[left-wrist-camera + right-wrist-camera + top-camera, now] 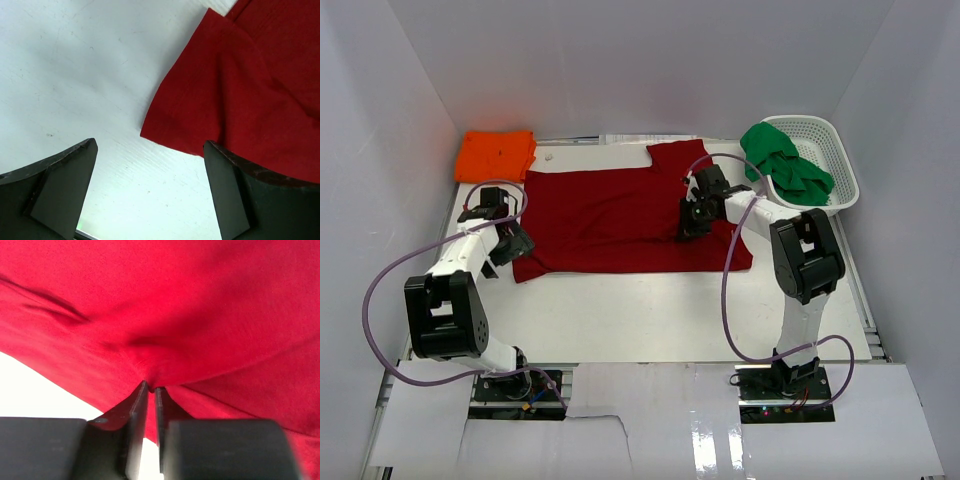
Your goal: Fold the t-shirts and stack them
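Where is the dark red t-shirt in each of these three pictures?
Top external: dark red t-shirt spread flat at the centre.
Left wrist: dark red t-shirt corner at upper right, by the open left end effector.
Right wrist: dark red t-shirt fills most of the frame, pinched by the right end effector.
Shared landmark: the white table beside the shirt's edge in all three.

Dark red t-shirt (620, 215) lies spread, orange t-shirt (496, 153) folded, green t-shirt (782, 165) crumpled

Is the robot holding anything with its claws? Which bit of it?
The right claw pinches a small fold of the dark red t-shirt, on the right part of the shirt. The left claw is open and holds nothing.
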`<state>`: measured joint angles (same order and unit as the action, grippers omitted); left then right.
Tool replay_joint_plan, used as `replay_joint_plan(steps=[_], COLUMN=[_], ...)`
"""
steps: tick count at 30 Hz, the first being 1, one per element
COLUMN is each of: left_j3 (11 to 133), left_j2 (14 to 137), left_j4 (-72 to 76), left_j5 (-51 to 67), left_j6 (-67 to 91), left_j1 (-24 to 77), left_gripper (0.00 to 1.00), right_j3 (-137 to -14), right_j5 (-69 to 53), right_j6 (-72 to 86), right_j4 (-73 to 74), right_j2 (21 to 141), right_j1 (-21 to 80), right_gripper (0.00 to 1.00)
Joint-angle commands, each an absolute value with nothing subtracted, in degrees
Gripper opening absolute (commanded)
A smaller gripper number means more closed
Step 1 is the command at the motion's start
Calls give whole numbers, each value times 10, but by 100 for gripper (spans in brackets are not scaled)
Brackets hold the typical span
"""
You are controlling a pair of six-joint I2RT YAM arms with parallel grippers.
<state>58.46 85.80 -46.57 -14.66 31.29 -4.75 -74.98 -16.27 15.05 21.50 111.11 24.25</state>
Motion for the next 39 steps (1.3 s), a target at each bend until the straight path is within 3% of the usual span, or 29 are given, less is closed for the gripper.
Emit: replay_joint_plan(steps=[1,9,10,11,12,13,15,20,32,38,39], left_j3=[582,562,556,555,555,555,558,552,538,541,544], left_j2=[826,835,835,836,838,840,843,837,860,860,863], left_j4=[-461,-449,-448,-447,-445,-446,-446,-446,-440,-418,-417], left_j5=[-165,-172,-173,-171,-170,-167,-163,-156,-70,-44,-41], left_j6=[309,308,308,307,306,305,301,294,308,343,346], left_j1=[-47,-47,-47,-47,-47,-47,-47,-47,-47,-47,-47], left_gripper=[98,98,98,98,98,98,98,98,98,98,97], right_j3=[-819,-958,-998,-1023,-1047,-1089,-1100,-995,-781,-679,-675], right_j5=[-183,-200,-204,-207,-206,-206,-208,-184,12,55,59], right_j6=[157,162,162,158,156,155,149,145,99,109,110], right_j4=[206,237,236,237,247,255,247,198,308,294,294], right_j2=[1114,1191,1207,1225,1259,1273,1277,1195,1028,987,986], right_j1=[256,269,269,269,269,268,269,269,268,256,254], right_gripper=[13,14,23,40,67,74,79,78,69,55,49])
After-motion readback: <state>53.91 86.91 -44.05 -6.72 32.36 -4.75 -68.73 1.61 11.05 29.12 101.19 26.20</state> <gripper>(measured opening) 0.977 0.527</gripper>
